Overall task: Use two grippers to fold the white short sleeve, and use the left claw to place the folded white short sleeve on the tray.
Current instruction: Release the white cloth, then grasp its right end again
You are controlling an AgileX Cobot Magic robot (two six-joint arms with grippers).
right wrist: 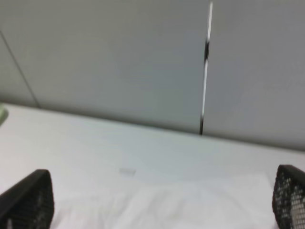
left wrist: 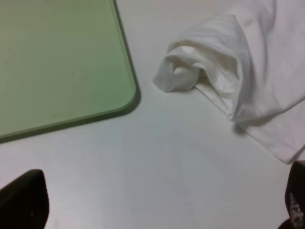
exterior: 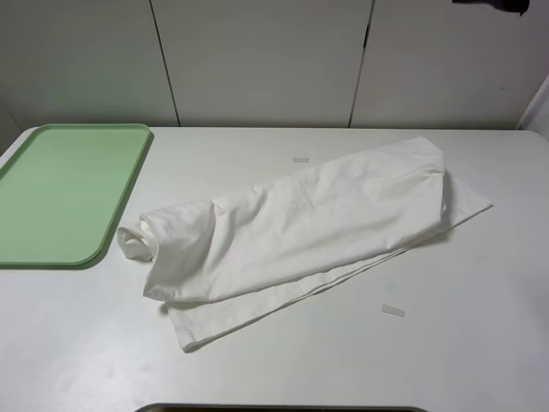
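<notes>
The white short sleeve (exterior: 300, 227) lies folded lengthwise, in a long wrinkled band slanting across the middle of the table. One rolled sleeve end points at the tray (exterior: 60, 193), a flat pale green tray at the far left with nothing on it. Only part of the right gripper shows in the exterior high view. In the left wrist view the left claw (left wrist: 162, 195) is open and empty, its black fingertips (left wrist: 24, 202) wide apart above bare table, short of the sleeve end (left wrist: 228, 62) and the tray corner (left wrist: 71, 71). The right gripper (right wrist: 162, 195) is open and empty above the shirt's far edge (right wrist: 190, 207).
Two small white tape strips lie on the table, one behind the shirt (exterior: 300, 160) and one in front of it to the right (exterior: 393, 310). White wall panels stand behind the table. Part of the right gripper shows at the top right edge.
</notes>
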